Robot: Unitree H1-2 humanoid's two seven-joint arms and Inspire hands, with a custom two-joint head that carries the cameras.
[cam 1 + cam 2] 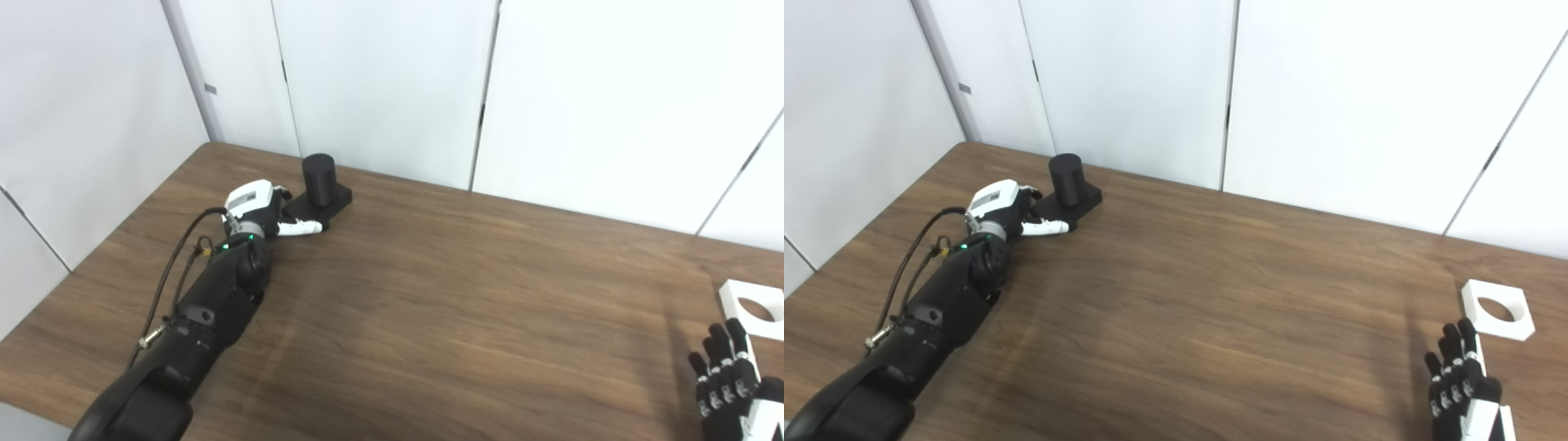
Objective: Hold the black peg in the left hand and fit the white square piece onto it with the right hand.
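1. I see my left hand [260, 211] right at the black peg [319, 179], at the far corner of the table [429, 306]. A finger touches the peg's flat base. I cannot tell if it holds it.
2. The white square piece [1497, 309] lies flat, far across the table from the peg.
3. My right hand [1461, 380] is just beside the piece, fingers straight and apart, holding nothing.

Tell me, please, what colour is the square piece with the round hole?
White; the white square piece shows best in the right eye view.
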